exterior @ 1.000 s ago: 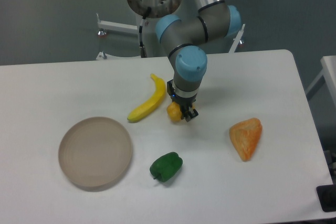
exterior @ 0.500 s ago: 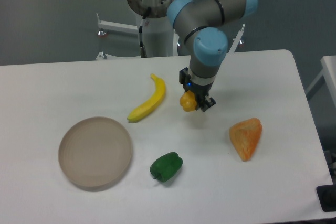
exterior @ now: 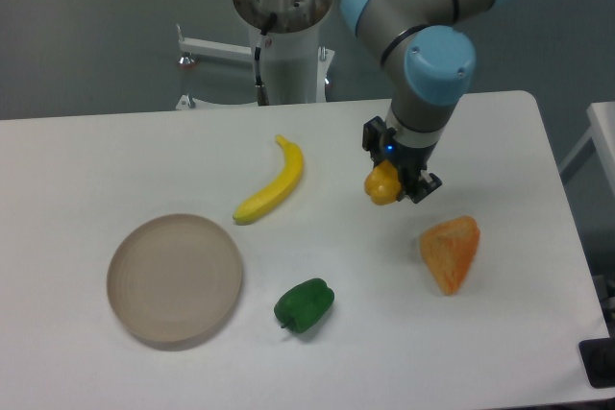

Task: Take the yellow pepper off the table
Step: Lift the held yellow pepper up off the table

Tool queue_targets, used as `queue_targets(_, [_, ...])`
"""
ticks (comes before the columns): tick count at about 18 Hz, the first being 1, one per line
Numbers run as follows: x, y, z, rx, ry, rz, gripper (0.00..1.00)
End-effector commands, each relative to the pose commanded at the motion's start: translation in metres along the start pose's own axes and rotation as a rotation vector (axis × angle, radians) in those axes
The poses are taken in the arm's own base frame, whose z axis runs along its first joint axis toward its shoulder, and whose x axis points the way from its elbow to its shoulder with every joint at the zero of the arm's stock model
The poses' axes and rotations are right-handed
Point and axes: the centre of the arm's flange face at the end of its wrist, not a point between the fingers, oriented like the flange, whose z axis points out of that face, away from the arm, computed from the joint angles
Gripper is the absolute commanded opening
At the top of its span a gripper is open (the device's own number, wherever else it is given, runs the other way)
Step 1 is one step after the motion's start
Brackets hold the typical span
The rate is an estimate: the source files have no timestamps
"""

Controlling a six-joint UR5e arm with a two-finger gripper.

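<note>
My gripper (exterior: pixel 396 185) is shut on the yellow pepper (exterior: pixel 381 184), a small lumpy yellow-orange fruit, and holds it in the air above the white table (exterior: pixel 86 160), right of centre. The pepper sits between the dark fingers, partly hidden by them. Its stem does not show.
A yellow banana (exterior: pixel 272 182) lies left of the gripper. An orange triangular wedge (exterior: pixel 450 251) lies just below and right of it. A green pepper (exterior: pixel 305 304) sits at the front middle. A round tan plate (exterior: pixel 174 278) is at the front left. The robot base (exterior: pixel 283 26) stands behind the table.
The gripper has lifted the yellow pepper off the table and carried it up and to the right, away from the banana and toward the orange wedge.
</note>
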Motion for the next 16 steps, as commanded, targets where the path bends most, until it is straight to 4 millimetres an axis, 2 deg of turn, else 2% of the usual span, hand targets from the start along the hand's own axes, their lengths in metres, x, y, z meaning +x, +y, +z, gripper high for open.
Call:
queue_targets(5, [-0.005,0.021,-0.003,-0.04,-0.012,0.052,0.03])
queue_targets(16, [-0.004,0.021,0.002,-0.054,-0.008,0.055,0.03])
